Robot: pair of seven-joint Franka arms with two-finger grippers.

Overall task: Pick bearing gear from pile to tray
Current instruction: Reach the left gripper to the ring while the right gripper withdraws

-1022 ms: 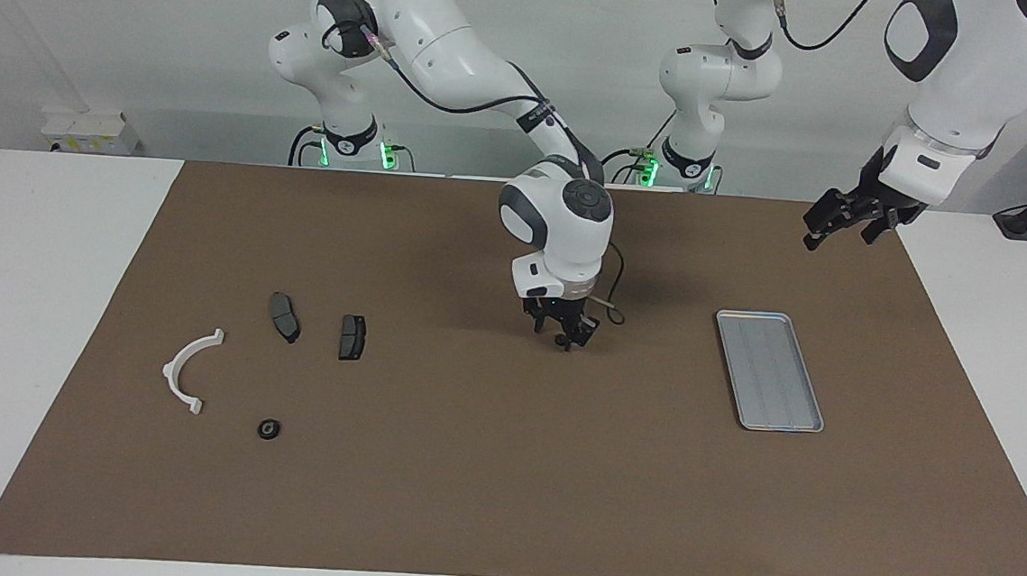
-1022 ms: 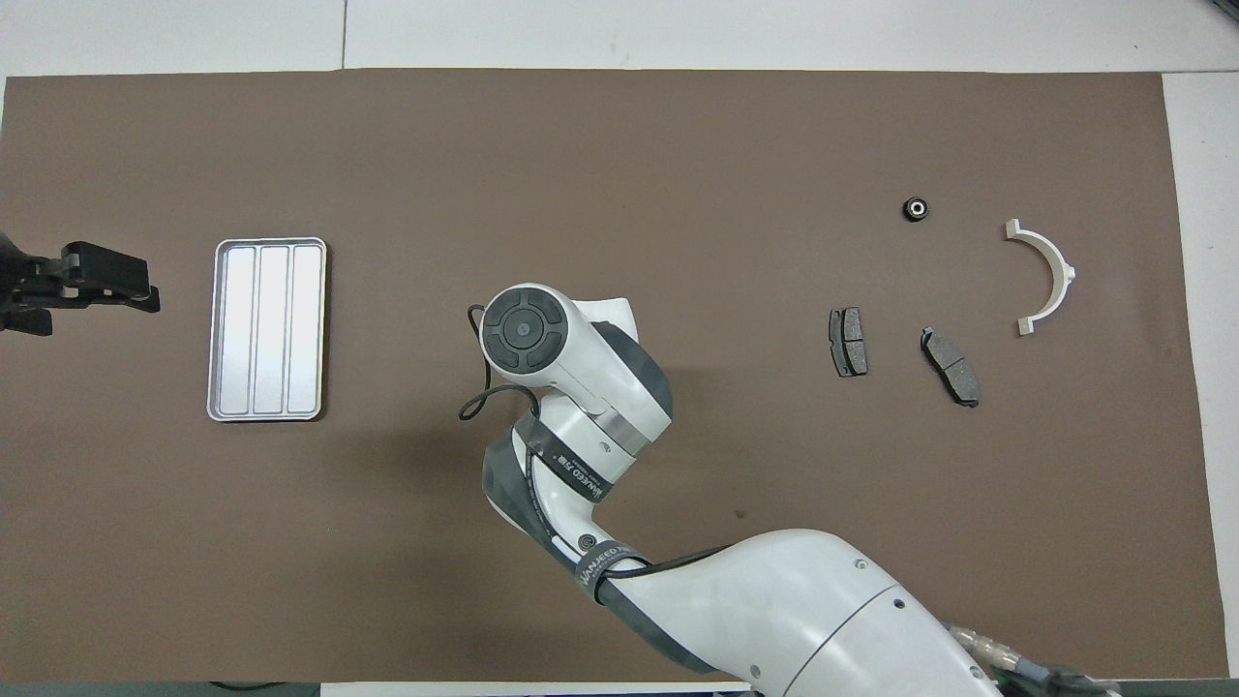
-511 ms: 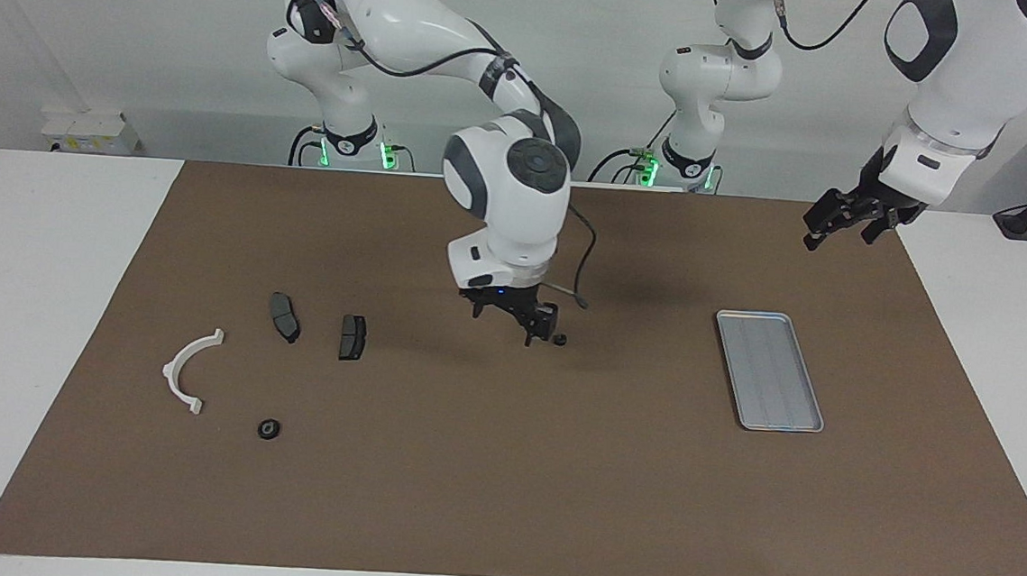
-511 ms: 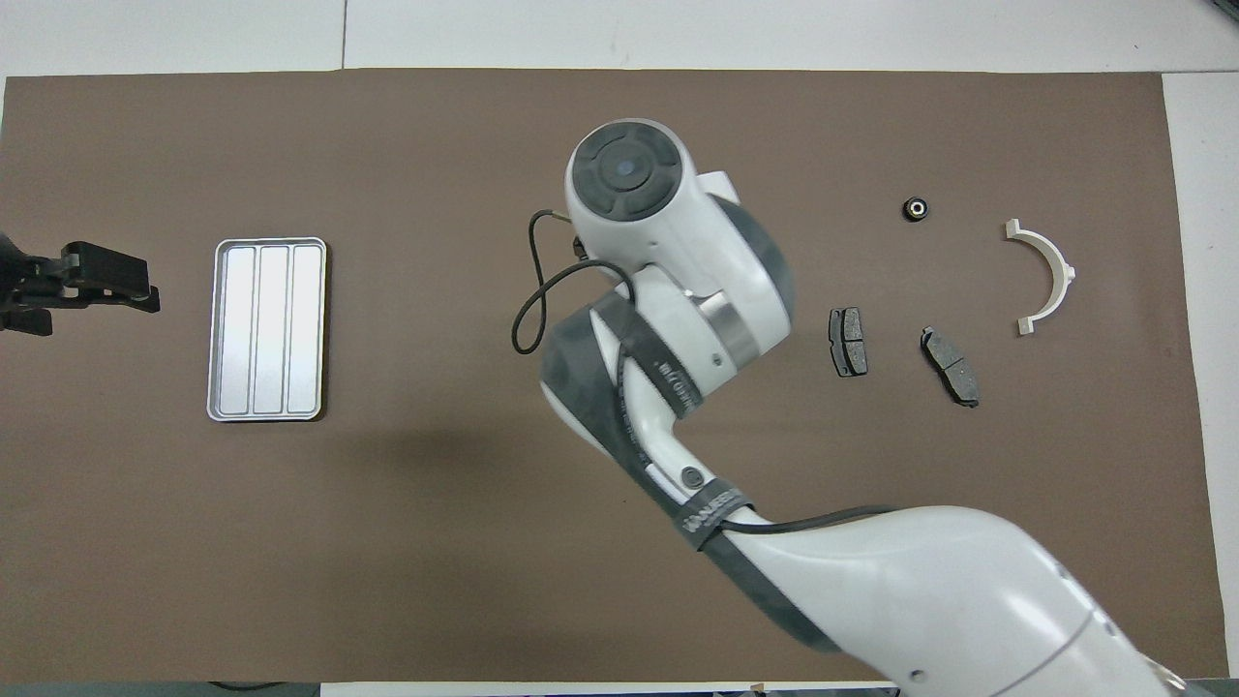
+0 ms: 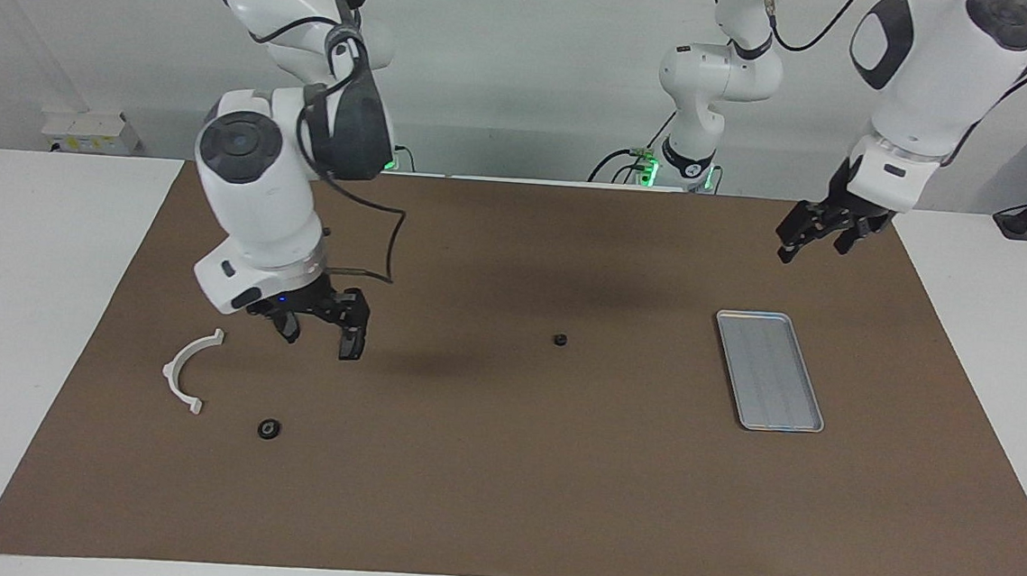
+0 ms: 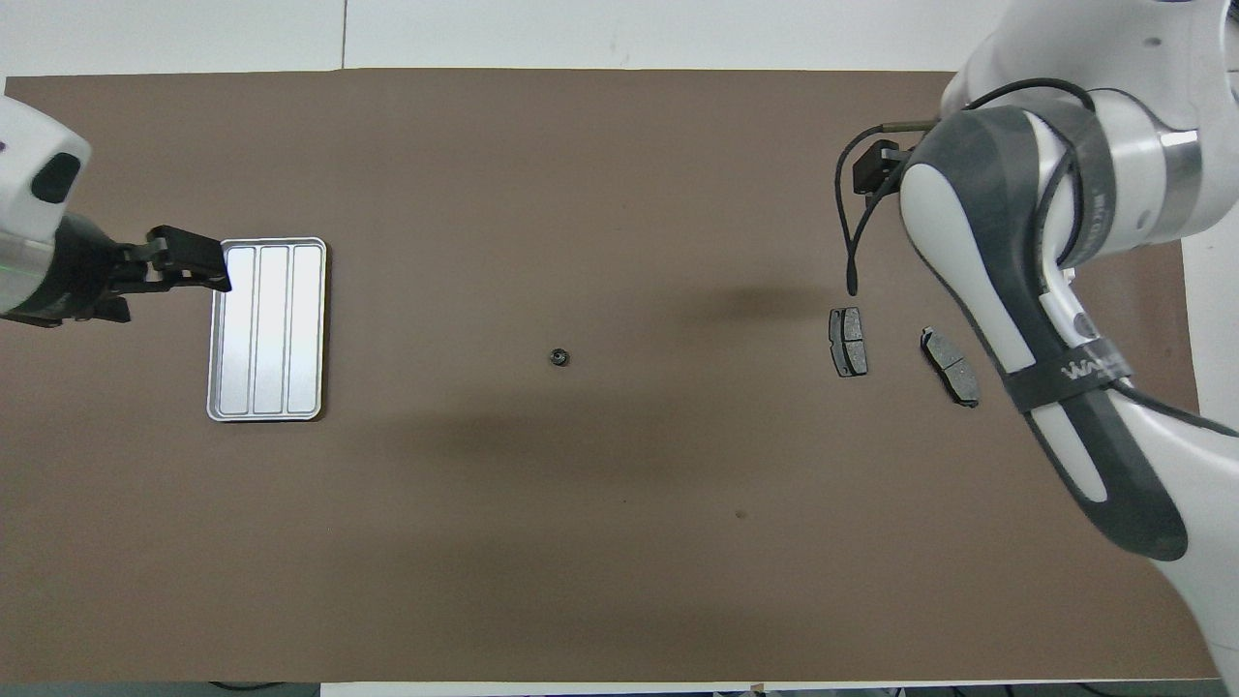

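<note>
**Bearing gear loose at mid-mat, tray bare**

Midway along the brown mat [image 5: 498, 504] on the tabletop we find a small black bearing gear [image 5: 560, 339] lying alone, well apart from the silver tray [image 5: 770, 371]. We record the right gripper [image 5: 317, 324] above the mat to one side of the two brake pads [image 6: 849, 342], jaws spread and holding nothing. Beside them lie a white bracket [image 5: 187, 369] and a second black round piece [image 5: 268, 429]. We see the left gripper [image 5: 820, 230] jaws stand open, raised near the tray.

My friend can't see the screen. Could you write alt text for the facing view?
A small black gear lies alone mid-mat, short of the empty silver tray. The right gripper, fingers open, hangs in front of the two brake pads beside a white curved bracket and a second black gear. The left gripper waits above the mat near the tray.
</note>
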